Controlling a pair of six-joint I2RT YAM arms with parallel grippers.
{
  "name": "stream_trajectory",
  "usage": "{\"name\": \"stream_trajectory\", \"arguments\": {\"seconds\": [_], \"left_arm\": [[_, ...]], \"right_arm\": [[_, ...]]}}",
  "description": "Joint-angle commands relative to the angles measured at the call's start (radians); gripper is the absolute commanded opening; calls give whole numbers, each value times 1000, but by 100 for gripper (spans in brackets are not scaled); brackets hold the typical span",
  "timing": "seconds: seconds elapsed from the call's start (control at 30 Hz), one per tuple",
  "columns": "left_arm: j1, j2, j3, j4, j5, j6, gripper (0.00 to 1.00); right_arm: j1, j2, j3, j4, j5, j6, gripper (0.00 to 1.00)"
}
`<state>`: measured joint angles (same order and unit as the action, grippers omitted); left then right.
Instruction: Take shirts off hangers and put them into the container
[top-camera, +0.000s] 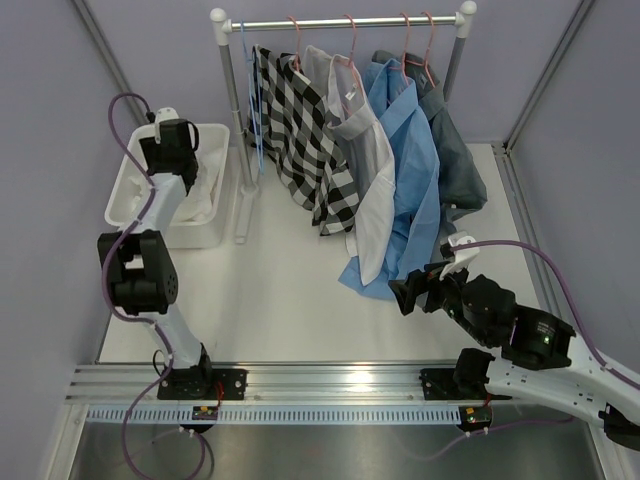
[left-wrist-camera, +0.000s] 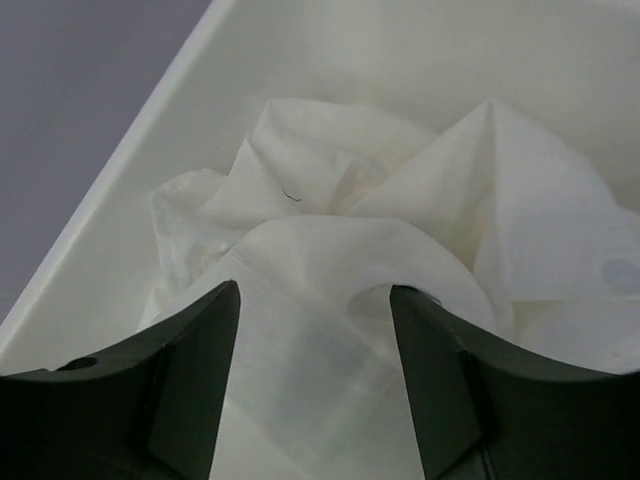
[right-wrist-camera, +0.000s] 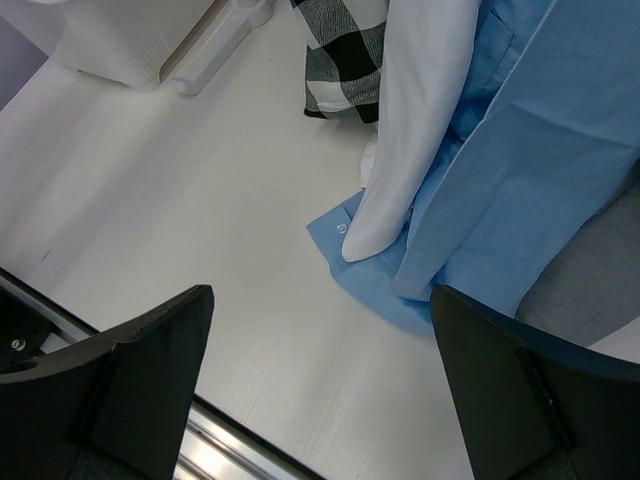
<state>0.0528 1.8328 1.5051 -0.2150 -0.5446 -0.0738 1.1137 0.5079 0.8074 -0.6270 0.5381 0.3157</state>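
**Jaws released on both arms; one shirt in the tub, four on the rail**

Item 1. Left gripper (left-wrist-camera: 312, 292): jaws parted, gripping nothing. It hangs directly over the container (top-camera: 118, 205), fingers pointing down into it.

Item 2. Container: white tub at the far-left corner of the table (top-camera: 280, 300), just beside the left post of the rail (top-camera: 340, 22). Contents: one white shirt (left-wrist-camera: 400, 200), crumpled and bunched, filling the bottom and rising in folds between the left fingers. No hanger shows on it.

Item 3. Right gripper (right-wrist-camera: 320, 292): jaws spread wide, empty, well above the right side of the table, facing the hanging shirts.

Item 4. Rail, along the far edge. From left to right:
- light blue hanger (top-camera: 247, 70), bare
- check shirt (top-camera: 300, 130)
- pale grey-white shirt (top-camera: 365, 140)
- light blue shirt (top-camera: 415, 170)
- dark grey shirt (top-camera: 455, 150)

Each of the four shirts hangs from one of the pink hangers (top-camera: 352, 40).

Item 5. Light blue shirt: its hem and one cuff trail onto the table, near the right gripper. A white sleeve end rests against that cuff.
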Motion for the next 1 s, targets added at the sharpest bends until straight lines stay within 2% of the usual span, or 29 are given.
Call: {"name": "stream_trajectory", "arguments": {"seconds": [0.0,0.1,0.17,0.3,0.33,0.43,0.53,0.63,0.8,0.97], "left_arm": [[-4,-159,70,25,40,-75,68],[-5,-227,58,16,110,-139,67],[-8,-253,38,8,187,-197,62],[-11,-236,7,5,308,-296,39],[-11,-224,0,3,327,-322,30],[-11,-162,-17,3,357,-348,14],[-10,-69,0,-20,350,-339,6],[-2,41,58,-104,321,-324,3],[28,141,93,-168,207,-302,2],[58,241,168,-279,160,-297,3]], "right_arm": [[6,9,18,12,33,-13,99],[6,3,18,12,31,-13,99],[6,-2,19,15,34,-13,99],[6,-3,22,15,30,-12,99],[6,0,24,15,28,-12,99],[6,1,32,3,28,-6,99],[6,-5,35,-8,34,0,99],[6,-12,35,-14,40,6,99],[8,-5,39,-27,48,20,100],[6,9,50,-28,46,22,99]]}}
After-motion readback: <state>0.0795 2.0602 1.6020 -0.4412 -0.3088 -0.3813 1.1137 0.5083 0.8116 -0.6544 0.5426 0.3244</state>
